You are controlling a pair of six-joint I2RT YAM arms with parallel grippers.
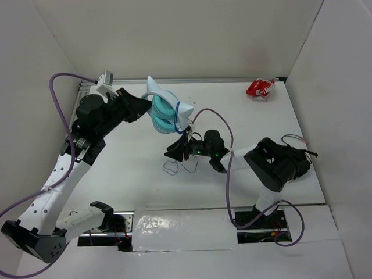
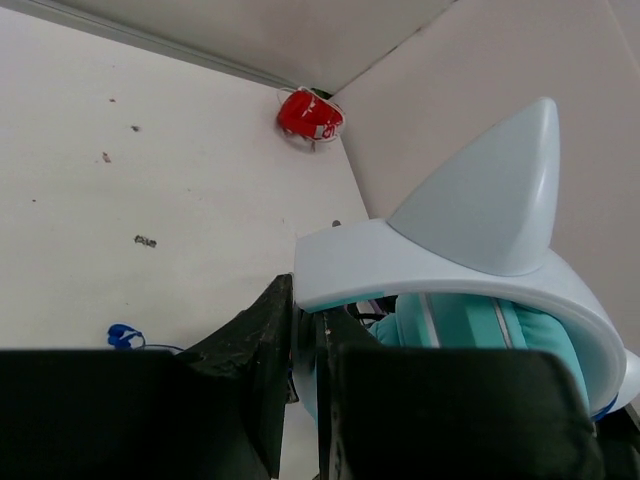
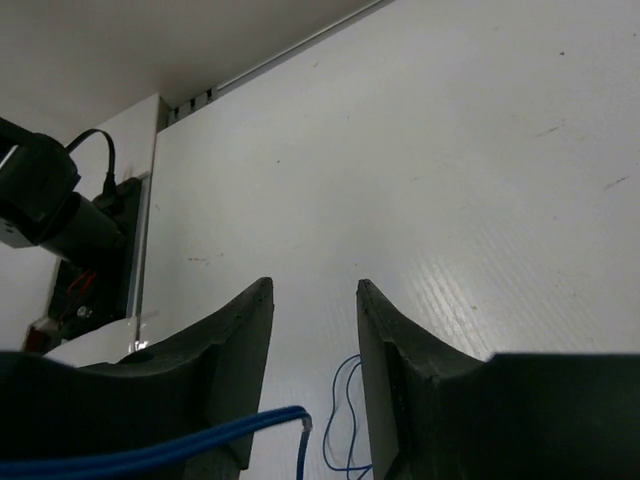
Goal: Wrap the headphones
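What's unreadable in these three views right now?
- Cord beyond the right fingers: right wrist view, cut off by the bottom edge, so its path is unclear.
- Cord turns on the headphones: too small in the top view. In the left wrist view, the headband and left fingers block them.
- Red and white object: too small in the top and left wrist views to identify.

White table point(image 1: 128, 174) between plain white walls point(image 1: 203, 35)
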